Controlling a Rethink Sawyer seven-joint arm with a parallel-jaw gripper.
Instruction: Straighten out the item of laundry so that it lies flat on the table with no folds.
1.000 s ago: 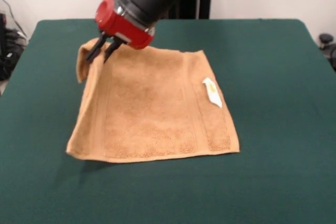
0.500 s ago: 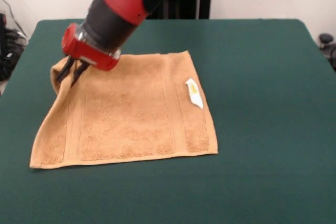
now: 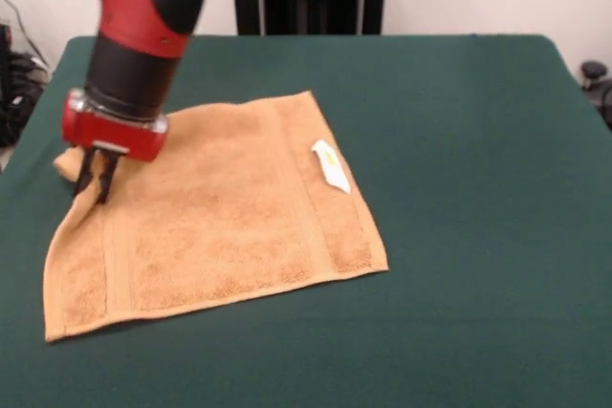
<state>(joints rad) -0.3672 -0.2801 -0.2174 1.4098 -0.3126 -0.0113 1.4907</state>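
The gripper hangs at the left of the front view, its two dark fingers pointing down at a slant from the red wrist ring and pressed together on the towel, pinching the cloth at its far left corner. That corner is gathered into a small raised bunch just left of the fingers, so the edge there curls instead of lying straight; whether the pinched cloth is lifted clear of the table or only crumpled against it is hard to tell from this angle.

From the pinch, the towel spreads out to the right and toward the camera. Its left edge runs down from the fingers to the near left corner, which lies close to the table's left border. The near hem runs slightly upward to the right and ends at the near right corner, about mid-table. The right edge climbs from there to the far corner, which lies flat. A woven band runs parallel to each of the left and right edges. A small white label lies on top of the cloth near the right edge.

Away from the pinched corner the towel looks flat.

Bare green table lies wide open to the right of the towel, with a broad strip in front of it and some behind; on the left the margin is narrow.
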